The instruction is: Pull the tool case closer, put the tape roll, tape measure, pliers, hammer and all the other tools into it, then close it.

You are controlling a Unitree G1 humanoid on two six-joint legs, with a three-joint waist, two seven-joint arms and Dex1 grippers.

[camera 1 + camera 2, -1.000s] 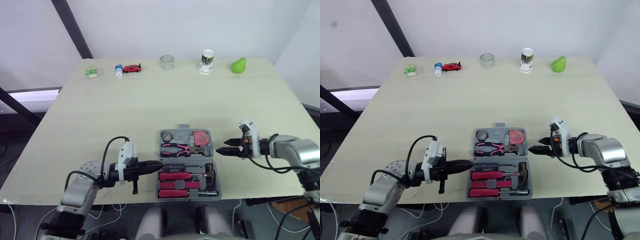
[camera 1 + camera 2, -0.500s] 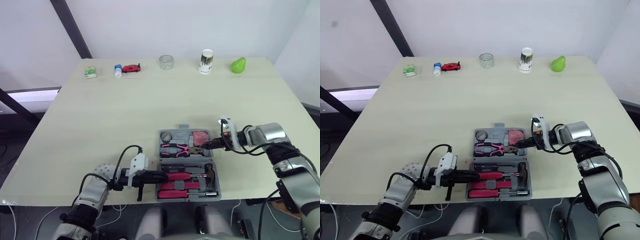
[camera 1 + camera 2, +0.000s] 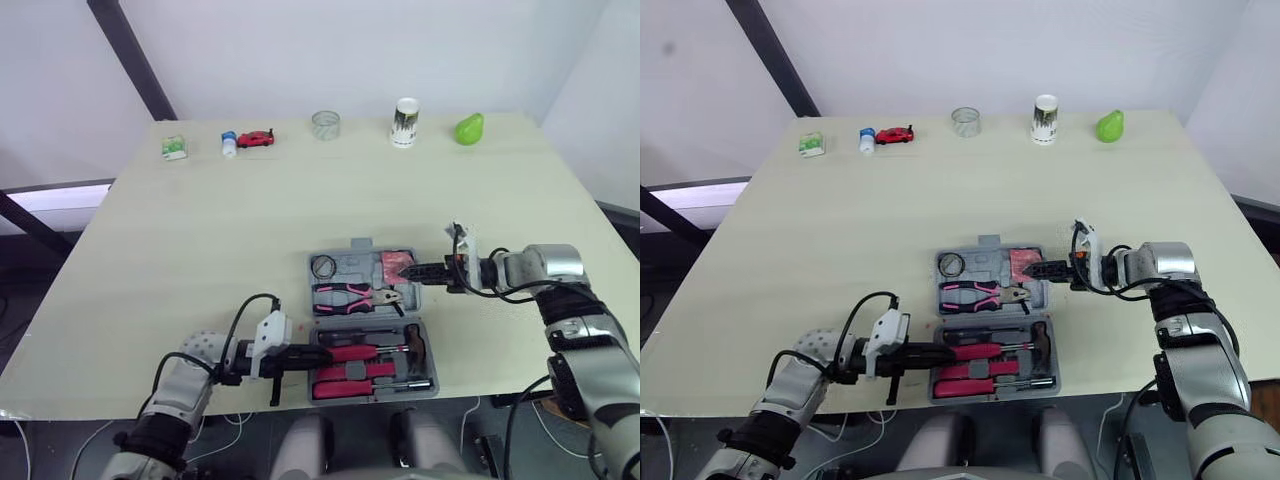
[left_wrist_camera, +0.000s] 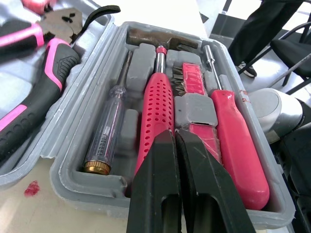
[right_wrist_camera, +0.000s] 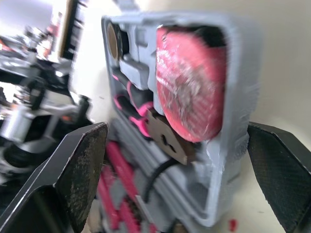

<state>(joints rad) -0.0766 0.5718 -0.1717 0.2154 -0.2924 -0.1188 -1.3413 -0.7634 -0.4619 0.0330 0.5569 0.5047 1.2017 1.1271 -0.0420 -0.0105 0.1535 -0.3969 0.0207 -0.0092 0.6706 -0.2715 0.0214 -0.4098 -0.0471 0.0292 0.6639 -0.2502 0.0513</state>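
Note:
The grey tool case (image 3: 368, 316) lies open near the table's front edge. Its far half holds the tape roll (image 3: 322, 265), the red tape measure (image 3: 397, 262) and the pink pliers (image 3: 350, 297). Its near half holds the red-handled hammer (image 3: 365, 352) and screwdrivers (image 4: 104, 141). My left gripper (image 3: 316, 353) is shut, with its tips (image 4: 176, 136) just over the hammer's handle (image 4: 158, 97) at the case's left side. At the case's right edge my right gripper (image 3: 410, 270) is open, its fingers spread either side of the tape measure (image 5: 192, 82).
Along the table's back edge stand a green box (image 3: 174, 147), a small bottle (image 3: 229, 143), a red toy car (image 3: 256, 138), a glass jar (image 3: 324, 124), a white cup (image 3: 405, 121) and a green pear (image 3: 469, 128). The case sits close to the front edge.
My left gripper has slid right, onto the case's near half. The right gripper has moved left to the case's right edge, then up to the tape measure. The camera has shifted slightly.

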